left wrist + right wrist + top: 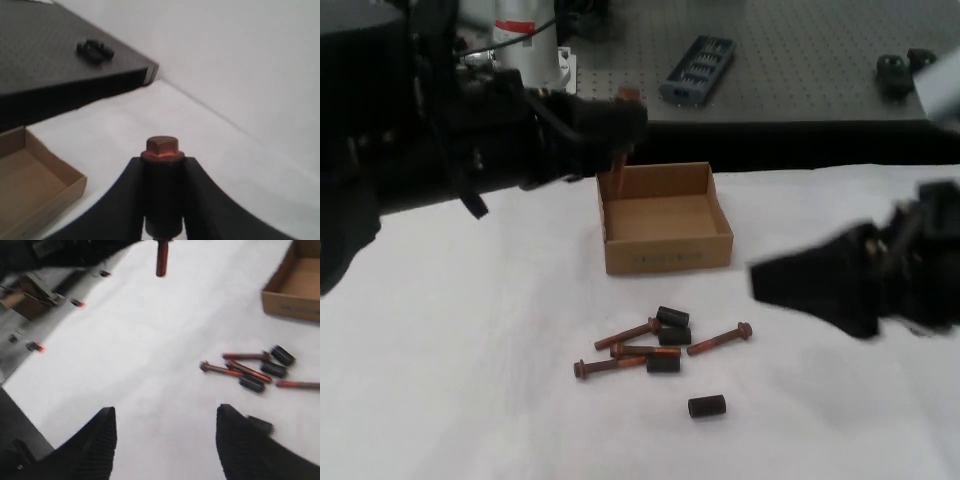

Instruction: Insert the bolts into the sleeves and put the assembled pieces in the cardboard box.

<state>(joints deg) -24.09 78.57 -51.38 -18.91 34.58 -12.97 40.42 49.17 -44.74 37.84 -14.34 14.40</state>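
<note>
Left jaws: closed on short black cylindrical sleeve [162, 200], copper-coloured hex-head bolt [162, 148] through it, upright in the air by box's rear left corner.
Right jaws: wide apart, nothing held, over white-covered bench [470, 350].
Open brown cardboard box [665, 258]: mid-bench.
Loose bolts [628, 335], loose sleeves [675, 336]: clustered just before box.

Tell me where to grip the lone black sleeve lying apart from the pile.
Probably its middle, from straight above, closing across its sides: the lone sleeve lies flat on the white cloth, clear of the bolts.
</note>
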